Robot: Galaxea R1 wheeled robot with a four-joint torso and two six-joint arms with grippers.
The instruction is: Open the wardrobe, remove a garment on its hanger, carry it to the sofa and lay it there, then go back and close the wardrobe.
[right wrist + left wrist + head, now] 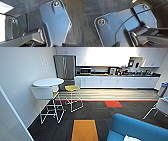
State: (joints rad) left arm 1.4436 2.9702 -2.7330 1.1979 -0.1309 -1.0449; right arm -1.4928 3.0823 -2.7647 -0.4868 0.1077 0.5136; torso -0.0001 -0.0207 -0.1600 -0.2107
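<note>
Dark grey carpeted floor (100,113) is carrying an orange carpet tile (84,130) at near centre and a red tile (113,104) farther off. White-framed stools (53,103) are standing at left; the bright-blue fabric sofa (140,128) is sitting at near right.

Sofa (140,128) was bright blue, white cloth (131,138) on it. Carpet (100,113) was dark charcoal with an orange tile (84,130) beside the sofa and a red tile (113,104) beyond it. Stool (71,87) had a yellow seat, white frame. Table (48,81) white. Fridge (65,67) steel grey. Cabinets (117,82) white, countertop (150,75) dark.
</note>
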